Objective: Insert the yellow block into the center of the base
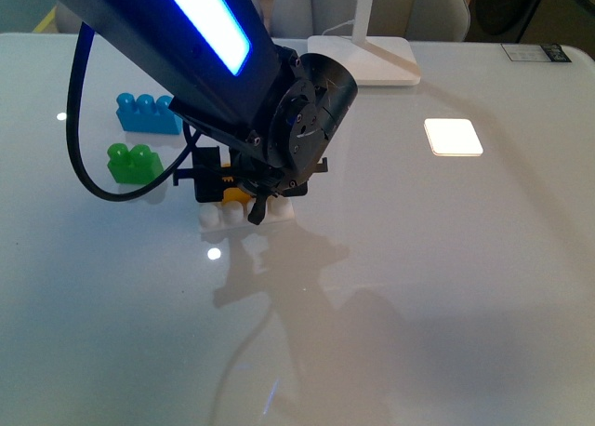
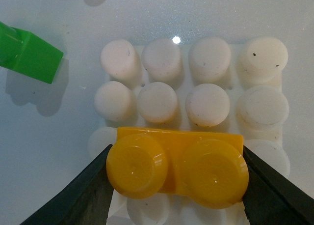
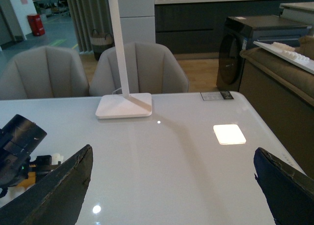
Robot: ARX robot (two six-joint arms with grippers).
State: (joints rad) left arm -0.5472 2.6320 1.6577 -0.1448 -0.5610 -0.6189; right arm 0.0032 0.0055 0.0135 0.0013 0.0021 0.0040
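The yellow block [image 2: 176, 168], a two-stud brick, sits between the black fingers [image 2: 81, 198] of my left gripper [image 2: 176, 178], which is shut on it. Right under it lies the white studded base [image 2: 196, 87]; the block covers part of the base's near rows. In the front view the left gripper [image 1: 244, 198] hangs over the base [image 1: 244, 214], and a sliver of the yellow block [image 1: 237, 194] shows under the wrist. My right gripper [image 3: 174, 185] is open above bare table, nothing between its fingers, well to the right of the base.
A green brick [image 1: 133, 162] and a blue brick [image 1: 149, 113] lie left of the base. A white lamp foot [image 1: 372, 59] stands at the back, and a bright light patch [image 1: 453, 136] lies on the table at right. Chairs stand beyond the far edge.
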